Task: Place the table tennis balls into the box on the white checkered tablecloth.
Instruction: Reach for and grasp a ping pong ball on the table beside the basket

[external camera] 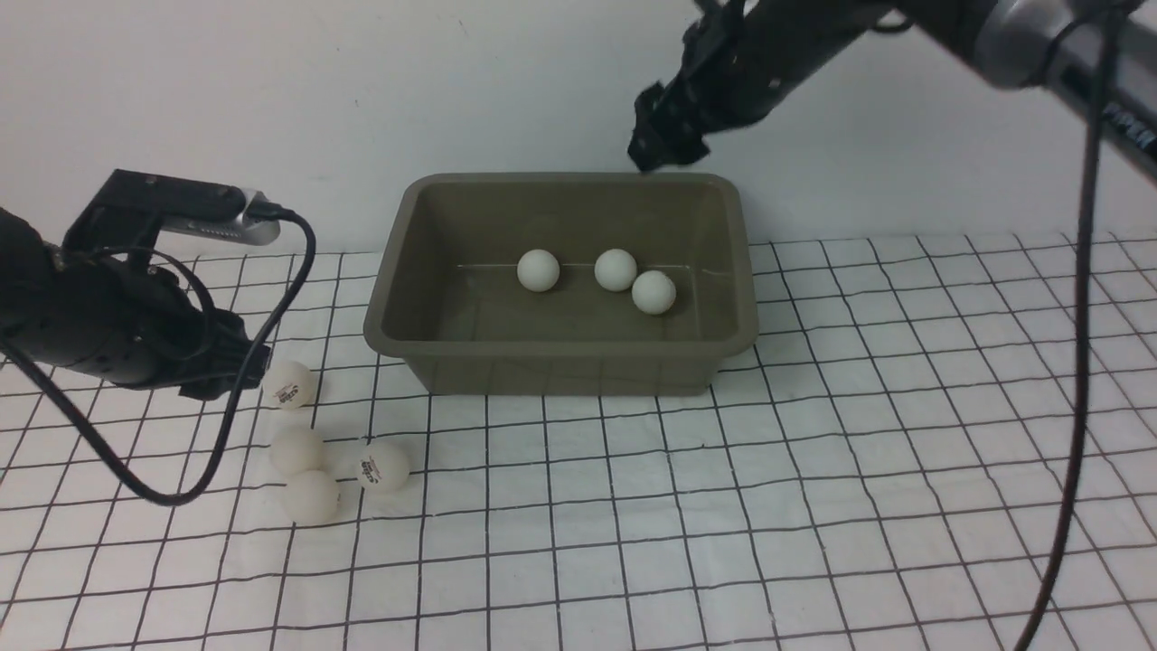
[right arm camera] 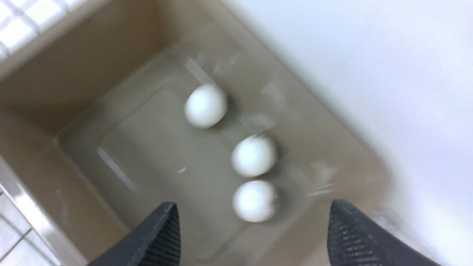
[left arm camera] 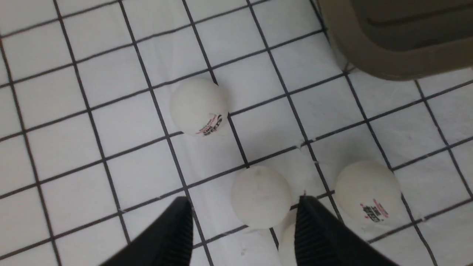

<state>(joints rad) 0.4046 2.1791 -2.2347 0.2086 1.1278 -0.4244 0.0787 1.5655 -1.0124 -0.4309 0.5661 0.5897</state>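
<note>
The olive-green box stands on the white checkered tablecloth and holds three table tennis balls. Several more balls lie on the cloth left of the box, one nearest my left gripper and a cluster in front of it. My left gripper is open and empty just above them; in the left wrist view a plain ball lies between its fingertips. My right gripper is open and empty above the box's far rim, with the balls below it.
The box's corner is close to the loose balls in the left wrist view. A white wall rises right behind the box. My left arm's cable loops down onto the cloth. The right arm's cable hangs at the right.
</note>
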